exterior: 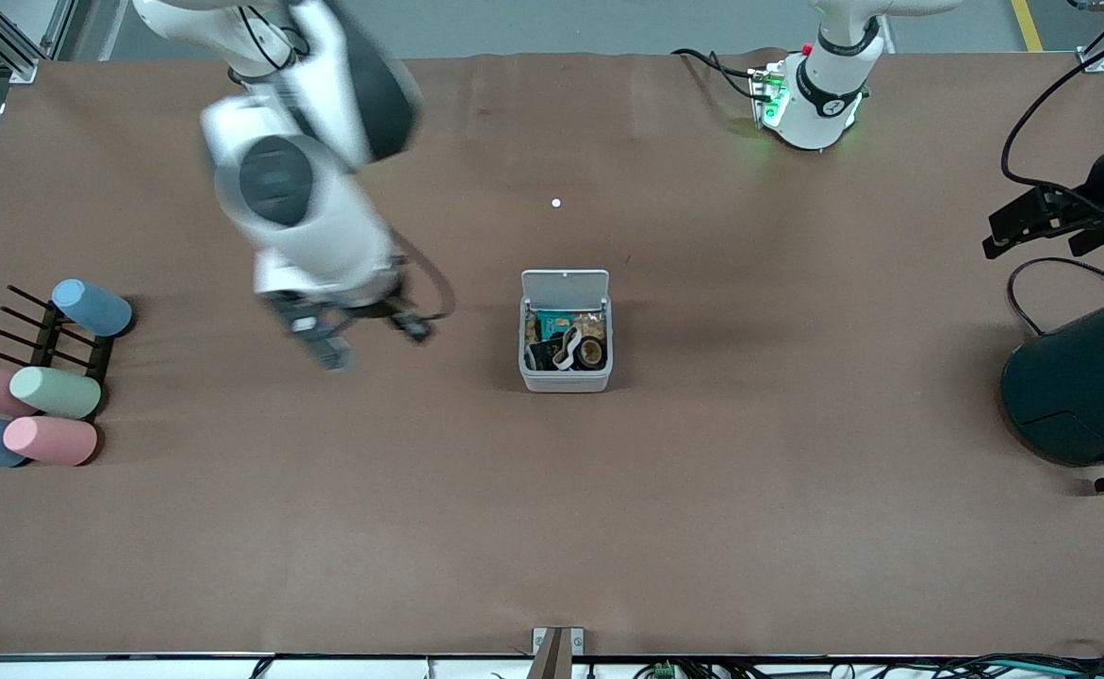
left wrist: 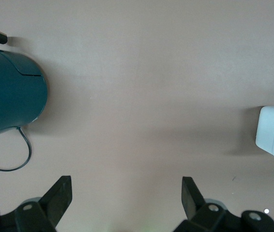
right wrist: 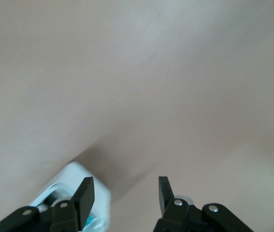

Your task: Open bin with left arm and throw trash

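The bin [exterior: 566,332] stands near the middle of the bench [exterior: 552,528], its flat lid [exterior: 566,284] swung up and back toward the robots' bases. Inside lie the trash items: a white figure-eight loop [exterior: 568,348], a dark tape roll [exterior: 592,353] and a black packet [exterior: 544,356], on top of other litter. Judging by that, the throwing looks finished.

The right pincer [right wrist: 126,193] hangs over bare bench between the bin and the cup rack [exterior: 47,341], its fingers apart and holding nothing. The left pincer [left wrist: 127,195] waits at the left arm's end of the bench, above the dark teal container [exterior: 1084,391], spread wide and empty.

The bin seems light, thin-walled plastic, stiff but easy to shove or tip on the smooth brown cover. If the lid is to be closed, its free edge is the place to press, gently, since a hard push would likely slide the whole box. The loop and the roll are small and light; the packet is probably slick.
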Robot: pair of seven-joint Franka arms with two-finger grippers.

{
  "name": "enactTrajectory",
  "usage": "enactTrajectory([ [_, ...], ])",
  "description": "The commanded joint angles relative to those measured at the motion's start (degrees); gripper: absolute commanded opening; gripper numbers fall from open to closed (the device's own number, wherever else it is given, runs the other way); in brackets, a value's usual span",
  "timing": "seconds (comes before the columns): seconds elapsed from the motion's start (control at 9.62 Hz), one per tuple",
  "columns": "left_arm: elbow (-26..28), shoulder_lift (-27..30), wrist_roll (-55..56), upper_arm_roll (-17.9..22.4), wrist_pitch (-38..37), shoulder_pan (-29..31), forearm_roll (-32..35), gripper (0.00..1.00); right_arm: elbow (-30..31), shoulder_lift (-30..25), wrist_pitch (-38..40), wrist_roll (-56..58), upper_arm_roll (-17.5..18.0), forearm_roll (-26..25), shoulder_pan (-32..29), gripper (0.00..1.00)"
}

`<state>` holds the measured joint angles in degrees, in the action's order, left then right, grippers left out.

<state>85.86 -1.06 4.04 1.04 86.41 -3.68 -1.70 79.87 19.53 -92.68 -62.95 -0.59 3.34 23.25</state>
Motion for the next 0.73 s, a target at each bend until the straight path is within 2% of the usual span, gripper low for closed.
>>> enactTrajectory([
  [0.0,1.0,1.2,0.0,0.1,0.6,-0.2,0.7,1.0,9.8,-9.6,2.7,20.5,1.4,0.8,-12.5,0.66],
  [0.21,0.6,0.9,-0.8,-0.1,0.5,-0.3,2.1,1.0,12.2,-15.9,8.4,41.4,1.2,0.6,-21.6,0.72],
  [0.42,0.2,0.7,-0.9,0.0,0.5,-0.1,2.1,1.0,11.8,-20.8,14.4,60.2,1.2,-0.2,-28.5,0.86],
  [0.52,-0.2,0.5,-0.9,0.0,0.5,-0.1,2.1,1.0,11.6,-22.3,15.3,64.0,1.2,-2.4,-28.8,0.9],
  [0.62,-0.3,0.2,-0.9,0.0,0.5,-0.1,2.0,1.0,10.0,-22.7,15.9,65.1,1.7,-5.0,-28.5,0.9],
])
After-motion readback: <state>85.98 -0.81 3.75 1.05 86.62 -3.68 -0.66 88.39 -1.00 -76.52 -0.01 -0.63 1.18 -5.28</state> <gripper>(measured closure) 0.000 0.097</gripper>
